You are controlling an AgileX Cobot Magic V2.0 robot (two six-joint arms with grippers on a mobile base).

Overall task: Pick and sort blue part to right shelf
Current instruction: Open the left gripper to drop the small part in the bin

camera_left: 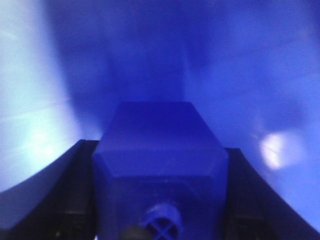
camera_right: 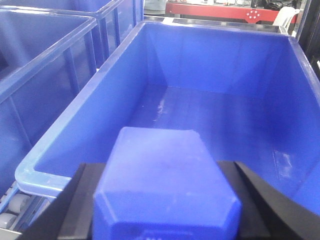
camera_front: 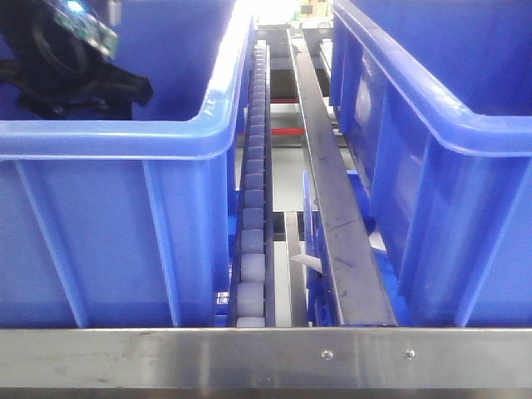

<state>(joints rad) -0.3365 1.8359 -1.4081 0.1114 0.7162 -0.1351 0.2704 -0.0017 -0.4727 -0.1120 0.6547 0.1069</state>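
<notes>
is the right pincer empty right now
No, the right pincer grips a blue part between its black fingers, with the open blue bin beyond.

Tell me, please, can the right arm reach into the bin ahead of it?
Likely yes: the right gripper, shut on a block, sits just above the near rim of the open bin, nothing between.

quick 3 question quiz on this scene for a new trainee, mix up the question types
1. True or false: the left gripper is empty.
2. The right gripper holds: A) a blue part B) a red cap C) nothing.
3. Fill in: between the left bin and right bin runs a track of pale ____.
Key: 1 false, it clamps a second blue part; 2 A; 3 rollers.
</notes>
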